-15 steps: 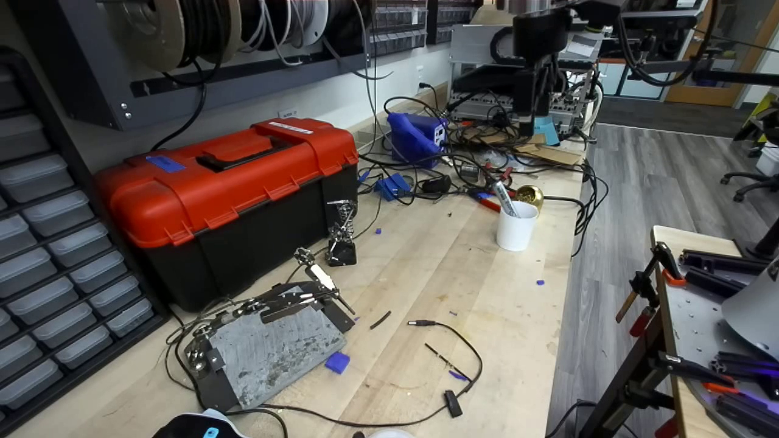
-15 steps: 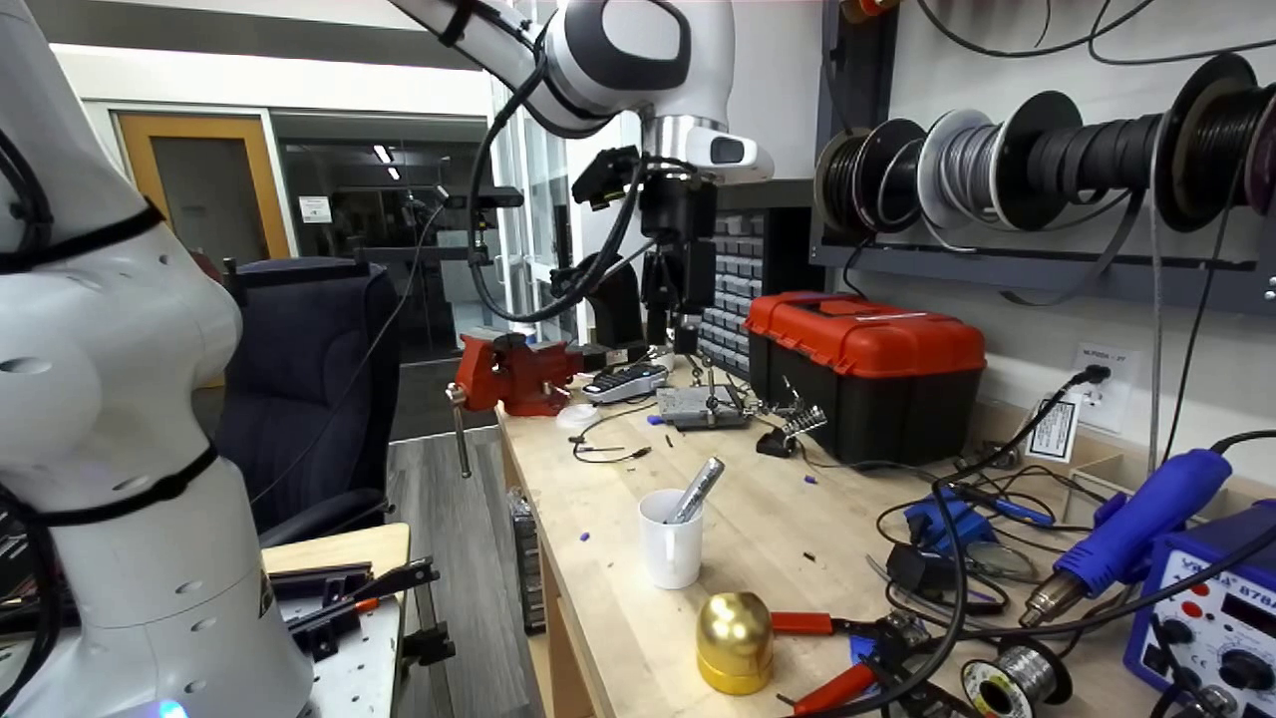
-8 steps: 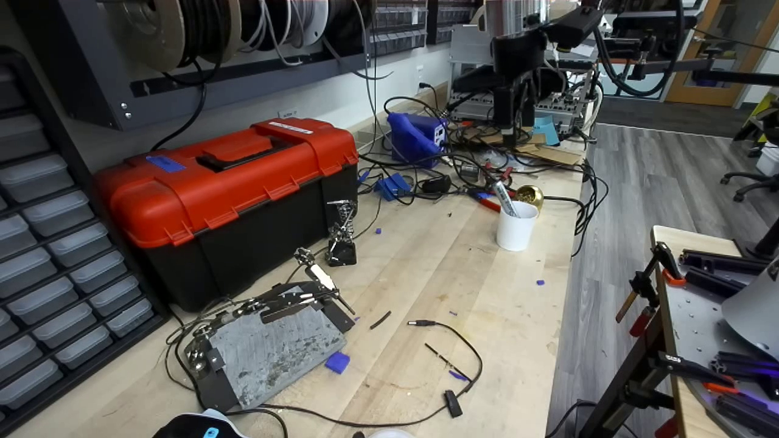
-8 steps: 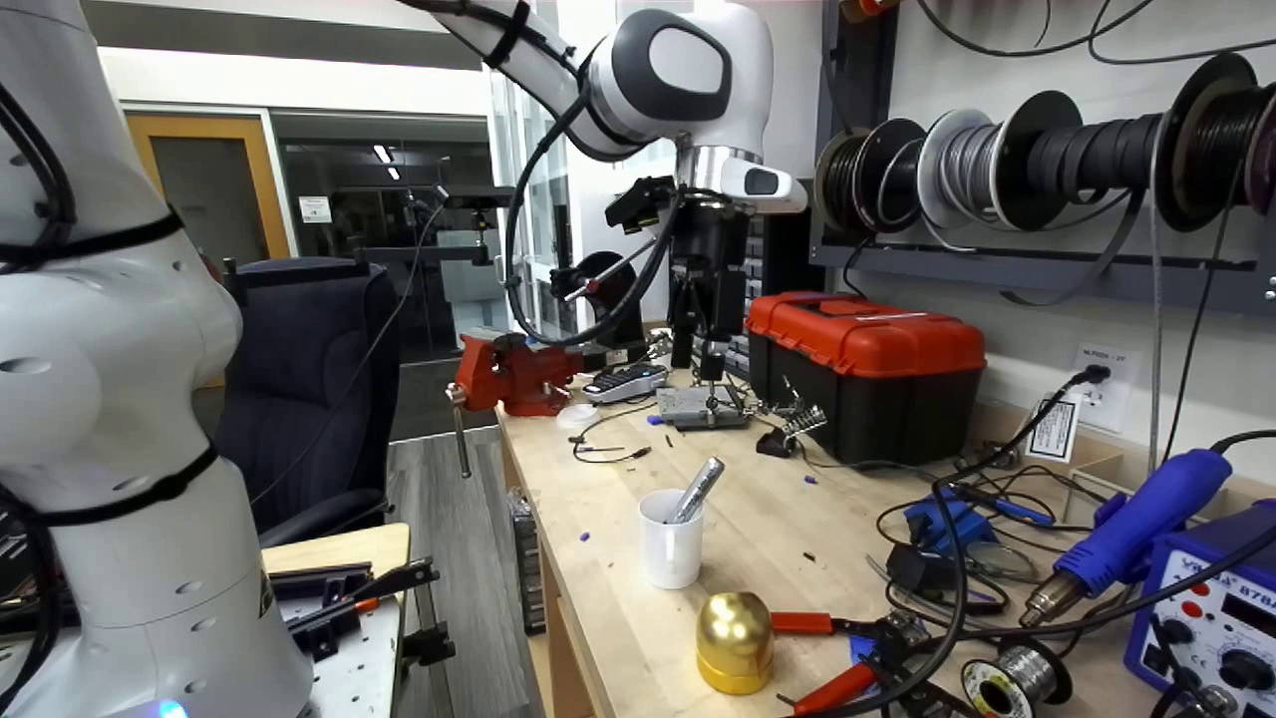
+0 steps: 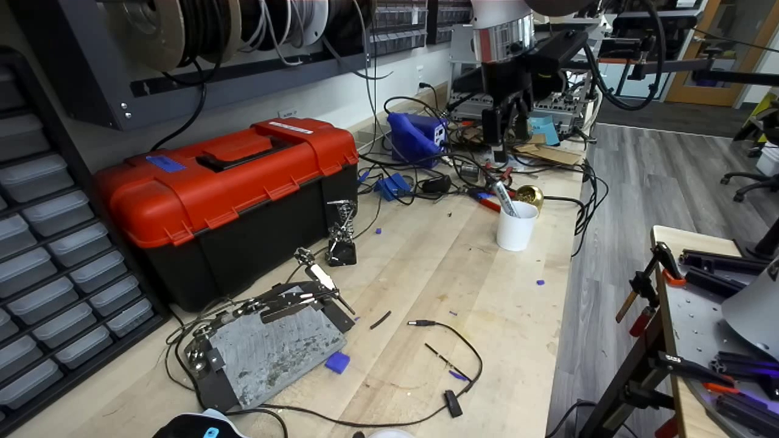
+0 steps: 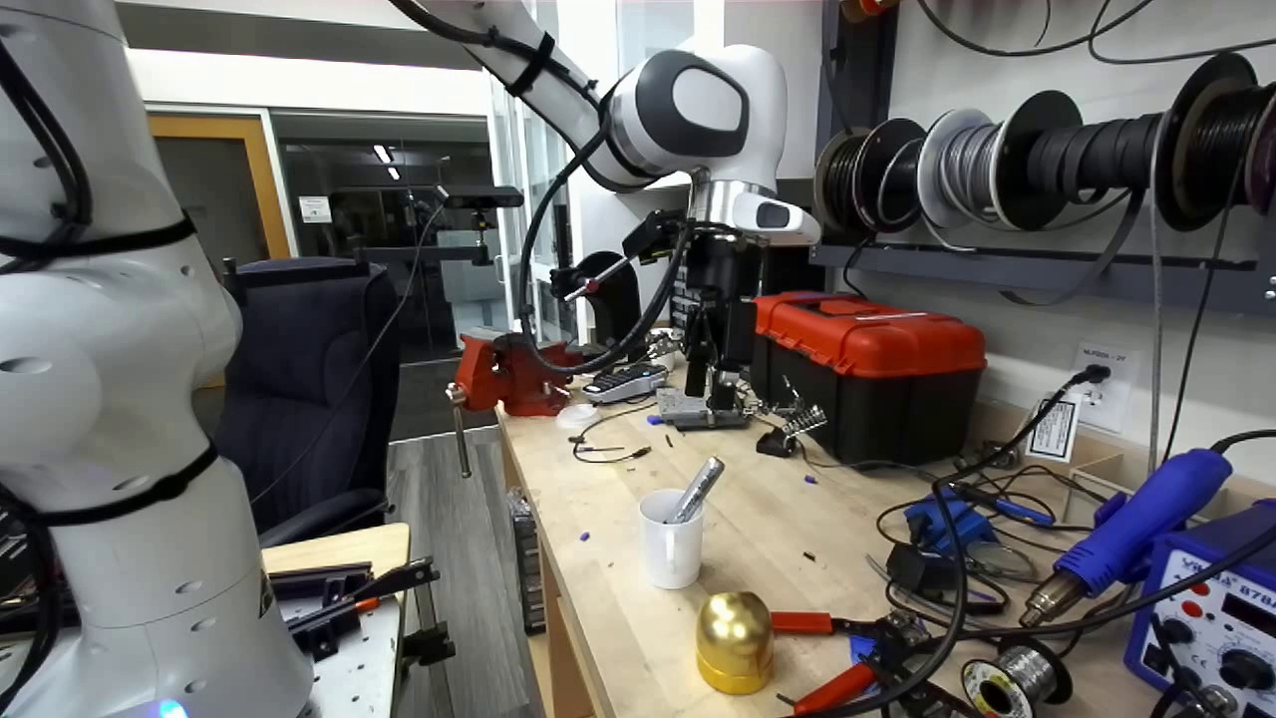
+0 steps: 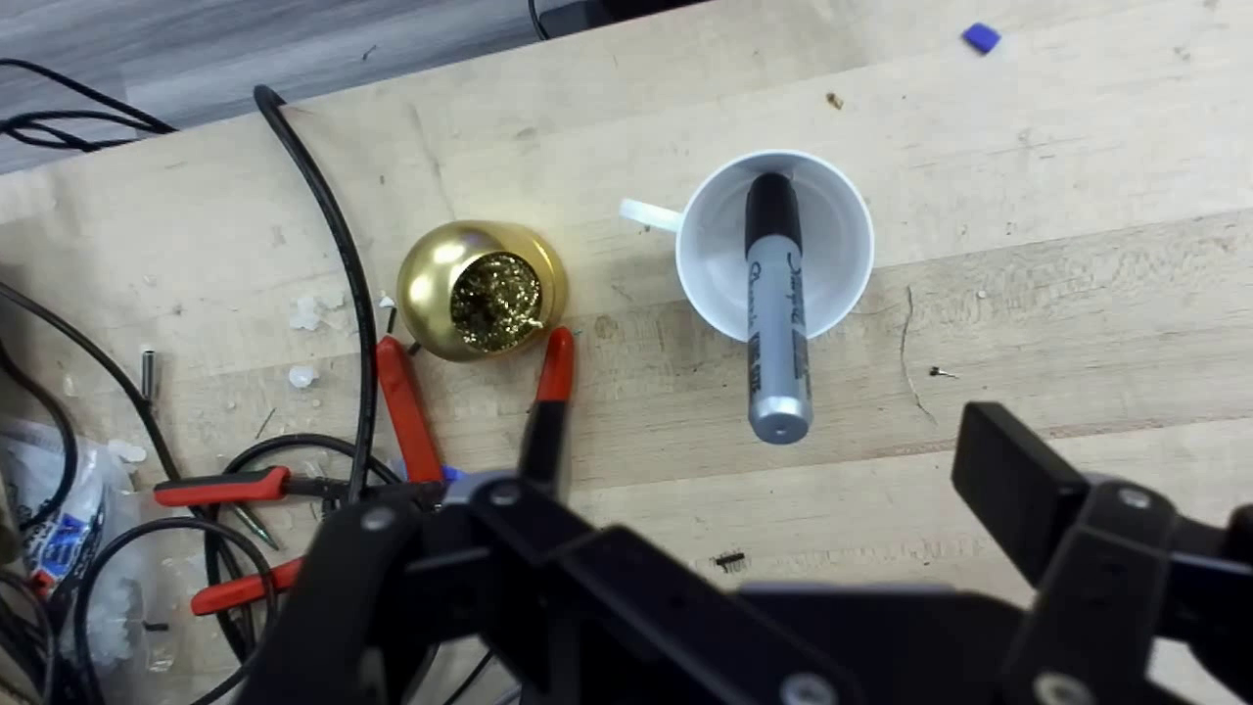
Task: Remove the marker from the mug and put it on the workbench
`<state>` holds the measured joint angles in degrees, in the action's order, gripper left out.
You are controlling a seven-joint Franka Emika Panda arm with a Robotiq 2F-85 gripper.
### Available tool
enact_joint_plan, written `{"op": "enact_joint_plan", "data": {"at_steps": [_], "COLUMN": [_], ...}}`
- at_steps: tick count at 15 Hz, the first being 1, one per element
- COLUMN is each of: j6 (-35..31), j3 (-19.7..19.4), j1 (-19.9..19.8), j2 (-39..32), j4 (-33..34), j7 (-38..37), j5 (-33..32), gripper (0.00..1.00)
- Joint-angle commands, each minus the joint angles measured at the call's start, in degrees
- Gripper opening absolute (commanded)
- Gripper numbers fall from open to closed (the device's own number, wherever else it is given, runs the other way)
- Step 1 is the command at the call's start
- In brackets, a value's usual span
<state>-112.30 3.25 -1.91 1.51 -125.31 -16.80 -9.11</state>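
Okay, gripper [image 7: 778, 455] hangs higher than the mug [image 7: 837, 245], jaws spread wide, holding nothing. Marker [image 7: 776, 313] leans inside the mug, end past its rim; a sideways tug could tip both. Sloppy descent might snag the red handle [image 7: 558, 364] near the mug.

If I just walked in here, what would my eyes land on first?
Most likely the big red-and-black toolbox on the workbench, by the wall. Then the white robot arm, its open black tool hanging over the workbench. In the wrist view, a grey marker leans in a white mug near a shiny gold pot.
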Motion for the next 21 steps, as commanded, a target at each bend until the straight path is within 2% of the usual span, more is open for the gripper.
{"op": "enact_joint_plan", "data": {"at_steps": [1,12,21], "j6": [-2.40,-7.86,-8.47], "j3": [-0.92,-2.18,-3.21], "j1": [0.94,0.69,0.62], "j2": [-1.72,-7.40,-10.50], "j4": [0.37,-0.24,0.48], "j7": [-0.33,1.02,1.81], "j5": [1.23,4.49,5.75], "gripper": [1.00,1.00,1.00]}}
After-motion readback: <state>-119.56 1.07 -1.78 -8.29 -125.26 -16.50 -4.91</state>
